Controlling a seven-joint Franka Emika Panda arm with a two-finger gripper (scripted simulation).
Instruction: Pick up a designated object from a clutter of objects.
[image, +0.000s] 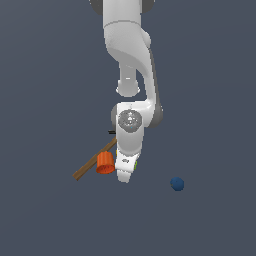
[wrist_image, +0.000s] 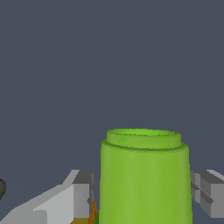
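Gripper (wrist_image: 142, 192) points down, one finger (wrist_image: 81, 194) on each side of the lime-green cup (wrist_image: 144, 175). Jaws stand apart around the cup; whether the pads touch its sides cannot be told from the wrist view.

Cup fills the gap between the fingers, a stepped rim at its upper end. In the exterior view only a thin green sliver (image: 136, 162) shows at the edge of the hand.

Arm (image: 131, 75) comes down from above, nearly vertical, wrist bent over so the hand (image: 126, 167) sits low over the dark floor (image: 50, 210).

Orange ribbed cup (image: 105, 163) just beside the hand, on the exterior view's left. Hammer's wooden handle (image: 92, 162) runs diagonally behind the cup; its dark head (image: 112, 132) is mostly hidden by the wrist.

Blue ball (image: 177, 184) lies apart on the exterior view's right.
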